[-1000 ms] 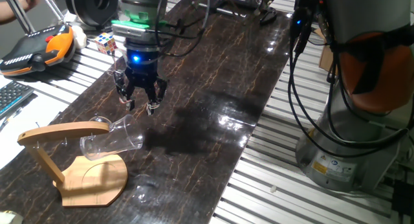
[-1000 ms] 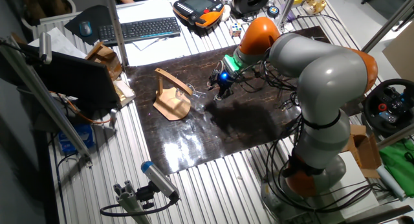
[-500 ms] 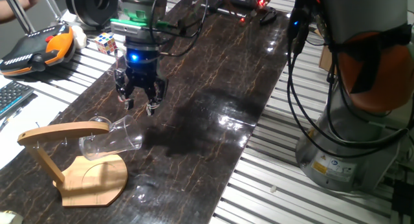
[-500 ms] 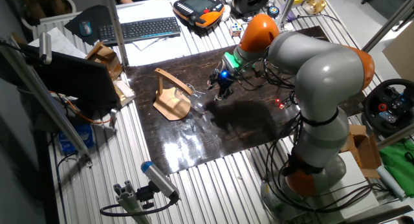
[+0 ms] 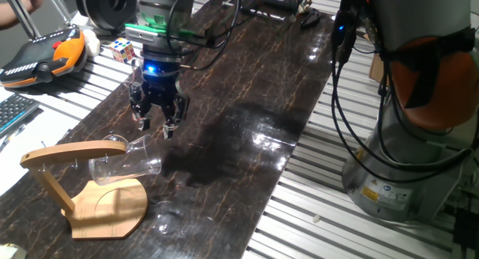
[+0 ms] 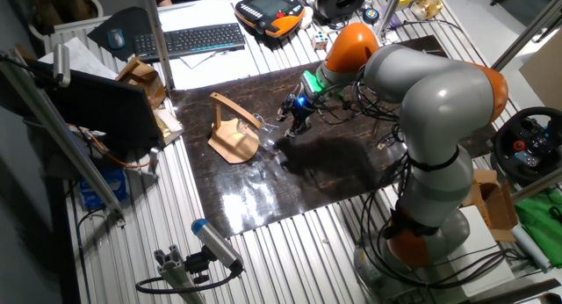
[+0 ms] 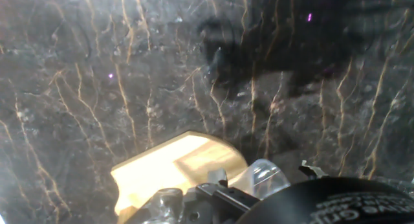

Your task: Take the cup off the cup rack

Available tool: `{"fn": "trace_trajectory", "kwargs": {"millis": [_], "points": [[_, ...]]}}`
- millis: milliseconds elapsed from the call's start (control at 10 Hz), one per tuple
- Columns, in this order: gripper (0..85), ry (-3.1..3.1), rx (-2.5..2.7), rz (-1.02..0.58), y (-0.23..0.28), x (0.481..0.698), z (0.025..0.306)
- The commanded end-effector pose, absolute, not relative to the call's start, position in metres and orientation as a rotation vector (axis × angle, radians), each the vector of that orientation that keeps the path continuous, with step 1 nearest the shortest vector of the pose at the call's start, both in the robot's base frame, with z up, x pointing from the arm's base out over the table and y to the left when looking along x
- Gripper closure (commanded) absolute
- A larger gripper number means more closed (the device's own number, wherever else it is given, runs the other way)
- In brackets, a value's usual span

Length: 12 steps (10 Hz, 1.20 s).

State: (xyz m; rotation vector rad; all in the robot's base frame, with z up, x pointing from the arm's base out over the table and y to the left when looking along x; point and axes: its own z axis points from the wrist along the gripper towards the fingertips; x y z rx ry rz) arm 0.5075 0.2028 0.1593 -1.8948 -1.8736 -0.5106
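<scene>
One fixed view: fingers (image 5: 142,124) spread, empty

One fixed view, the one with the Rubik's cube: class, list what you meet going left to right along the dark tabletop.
cup rack → cup → claw

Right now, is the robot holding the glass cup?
No. The gripper is open and holds nothing, hanging above the cup, which hangs on the cup rack.
</scene>
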Motion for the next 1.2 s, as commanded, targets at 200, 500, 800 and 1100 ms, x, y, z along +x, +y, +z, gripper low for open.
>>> {"fn": "trace_trajectory", "kwargs": {"millis": [200, 500, 800, 1100], "points": [[26.7, -1.867, -1.910, -0.546, 0.216, 0.511, 0.151], [29.3, -1.861, -1.912, -0.587, 0.221, 0.515, 0.145], [37.7, -1.848, -1.901, -0.614, 0.220, 0.519, 0.144], [48.0, -1.842, -1.900, -0.639, 0.223, 0.518, 0.145]]}}
